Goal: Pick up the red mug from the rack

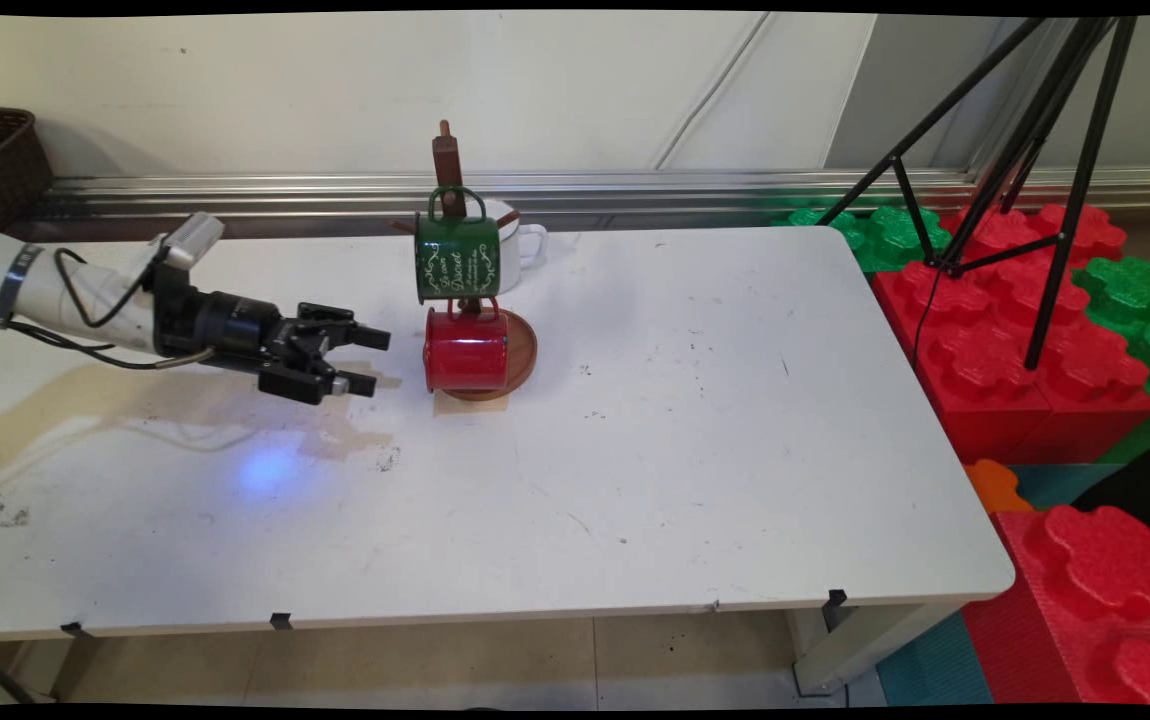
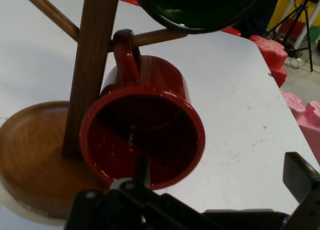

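1. Gripper (image 1: 367, 360) is wide open, holding nothing, just left of the red mug (image 1: 465, 351).
2. Mug hangs on the rack (image 1: 448, 165) toward the table's (image 1: 695, 450) far edge, mouth facing the gripper.
3. Looks like light, stiff, slick enamel; I'd pinch the rim.

Bare surface (image 1: 695, 440) is left to the right of and in front of the mug stand (image 1: 447, 160). Just beyond the open jaws, the way is blocked by the red mug (image 1: 465, 350) hung low on the stand, with the green mug (image 1: 457, 258) hung directly above it. A white mug (image 1: 520, 240) hangs at the back of the stand, near the surface's far edge.
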Available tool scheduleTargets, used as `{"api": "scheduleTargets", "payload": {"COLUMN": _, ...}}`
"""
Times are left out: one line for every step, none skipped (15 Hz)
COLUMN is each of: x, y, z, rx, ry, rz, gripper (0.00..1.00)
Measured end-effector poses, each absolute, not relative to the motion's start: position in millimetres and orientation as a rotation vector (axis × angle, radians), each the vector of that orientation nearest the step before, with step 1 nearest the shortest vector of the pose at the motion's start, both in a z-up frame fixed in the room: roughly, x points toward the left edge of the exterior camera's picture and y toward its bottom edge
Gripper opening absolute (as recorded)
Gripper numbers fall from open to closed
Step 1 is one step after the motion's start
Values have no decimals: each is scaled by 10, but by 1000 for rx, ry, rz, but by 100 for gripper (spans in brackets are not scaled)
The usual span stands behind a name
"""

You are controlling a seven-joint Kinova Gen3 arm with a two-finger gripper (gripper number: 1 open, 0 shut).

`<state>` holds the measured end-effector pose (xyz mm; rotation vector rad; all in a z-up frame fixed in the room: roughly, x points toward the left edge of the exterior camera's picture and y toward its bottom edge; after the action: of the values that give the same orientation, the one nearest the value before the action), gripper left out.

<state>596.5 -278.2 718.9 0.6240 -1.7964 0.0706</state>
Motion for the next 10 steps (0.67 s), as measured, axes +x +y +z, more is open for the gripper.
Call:
{"api": "scheduleTargets", "payload": {"x": 5939, "y": -2806, "z": 7176, "rx": 623, "ry": -1794, "rz": 73, "gripper": 100}}
{"api": "scheduleTargets", "payload": {"x": 5922, "y": -2821, "z": 7167, "rx": 622, "ry": -1793, "rz": 74, "gripper": 100}}
{"api": "scheduleTargets", "payload": {"x": 5895, "y": -2845, "z": 7154, "rx": 619, "ry": -1792, "rz": 75, "gripper": 100}}
{"api": "scheduleTargets", "payload": {"x": 5877, "y": -2862, "z": 7146, "rx": 618, "ry": -1791, "rz": 77, "gripper": 100}}
{"api": "scheduleTargets", "payload": {"x": 5849, "y": -2888, "z": 7134, "rx": 615, "ry": -1790, "rz": 78, "gripper": 100}}
{"api": "scheduleTargets", "payload": {"x": 5808, "y": -2922, "z": 7118, "rx": 612, "ry": -1788, "rz": 81, "gripper": 100}}
{"api": "scheduleTargets", "payload": {"x": 5777, "y": -2948, "z": 7106, "rx": 609, "ry": -1787, "rz": 83, "gripper": 100}}
{"api": "scheduleTargets", "payload": {"x": 5747, "y": -2975, "z": 7092, "rx": 607, "ry": -1787, "rz": 85, "gripper": 100}}
{"api": "scheduleTargets", "payload": {"x": 5721, "y": -2995, "z": 7081, "rx": 605, "ry": -1787, "rz": 86, "gripper": 100}}
{"api": "scheduleTargets", "payload": {"x": 5697, "y": -3015, "z": 7071, "rx": 603, "ry": -1786, "rz": 88, "gripper": 100}}
